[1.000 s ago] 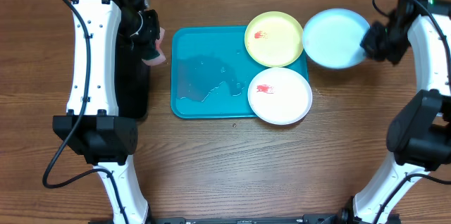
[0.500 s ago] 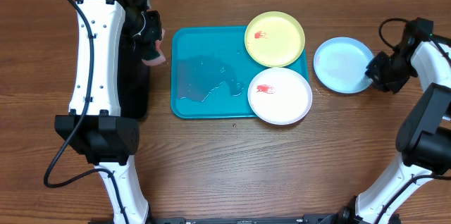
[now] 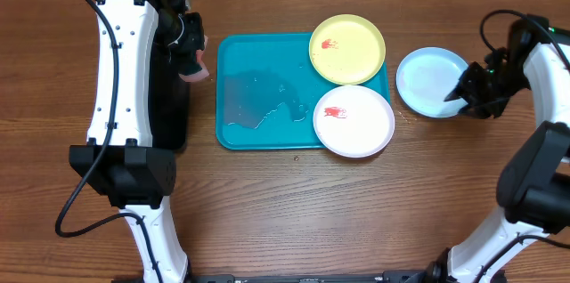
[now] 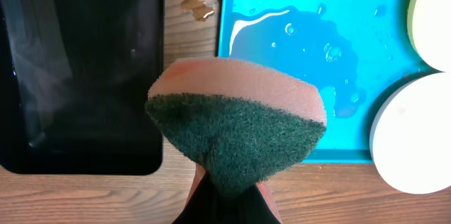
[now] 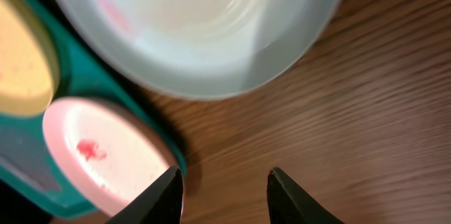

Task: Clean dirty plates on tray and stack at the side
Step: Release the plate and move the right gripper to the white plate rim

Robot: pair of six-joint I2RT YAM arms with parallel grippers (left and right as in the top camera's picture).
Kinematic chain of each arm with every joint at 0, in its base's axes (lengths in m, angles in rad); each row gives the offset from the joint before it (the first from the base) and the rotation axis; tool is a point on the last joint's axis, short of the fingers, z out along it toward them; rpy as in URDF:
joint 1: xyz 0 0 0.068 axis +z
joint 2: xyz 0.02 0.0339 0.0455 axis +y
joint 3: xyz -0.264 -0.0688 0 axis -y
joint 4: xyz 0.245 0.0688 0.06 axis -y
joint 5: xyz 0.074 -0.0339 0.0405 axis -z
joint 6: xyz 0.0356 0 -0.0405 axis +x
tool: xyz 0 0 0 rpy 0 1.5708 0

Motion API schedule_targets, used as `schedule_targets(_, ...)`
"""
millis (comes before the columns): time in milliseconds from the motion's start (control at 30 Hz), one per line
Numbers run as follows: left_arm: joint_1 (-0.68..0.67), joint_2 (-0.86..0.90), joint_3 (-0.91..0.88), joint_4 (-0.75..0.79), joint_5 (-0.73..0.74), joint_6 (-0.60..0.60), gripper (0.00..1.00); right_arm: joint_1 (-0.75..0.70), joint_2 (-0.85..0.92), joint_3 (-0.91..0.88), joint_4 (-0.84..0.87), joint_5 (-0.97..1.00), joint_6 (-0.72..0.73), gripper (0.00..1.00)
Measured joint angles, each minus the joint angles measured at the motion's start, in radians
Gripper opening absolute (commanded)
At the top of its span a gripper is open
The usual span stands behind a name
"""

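While left tool [image 4: 224, 192] grips sponge [image 4: 236, 122], right tool [image 5: 224, 182] stands open beside pale blue plate [image 5: 197, 27].

1. Three plates: blue plate [image 3: 432, 81], yellow plate [image 3: 349, 52], white plate [image 3: 356, 125].
2. Two red smears [image 3: 335, 112].
3. Two trays: turquoise tray [image 3: 258, 56], black tray [image 4: 84, 69].
4. One sponge [image 4: 236, 125].
5. Two arms: left arm [image 3: 120, 60], right arm [image 3: 545, 65].

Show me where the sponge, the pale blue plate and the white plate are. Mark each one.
sponge [image 4: 236, 131]: left wrist view, on its green scouring face.
pale blue plate [image 3: 429, 80]: overhead view, at its centre.
white plate [image 3: 361, 127]: overhead view, on its bare middle.
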Motion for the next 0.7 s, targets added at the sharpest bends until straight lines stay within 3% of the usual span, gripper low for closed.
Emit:
schedule_targets(233, 0.000, 0.000, 0.000, 0.001, 0.000, -0.003, 0.04, 0.178, -0.010, -0.052, 0.030, 0.006, -0.036, 0.42)
schedule_targets(467, 0.000, 0.000, 0.000, 0.001, 0.000, -0.003, 0.04, 0.263, -0.010, -0.192, 0.108, 0.043, -0.019, 0.41)
schedule_targets(700, 0.000, 0.000, 0.000, 0.001, 0.000, -0.003, 0.04, 0.327, -0.010, -0.260, 0.159, 0.053, 0.005, 0.29)
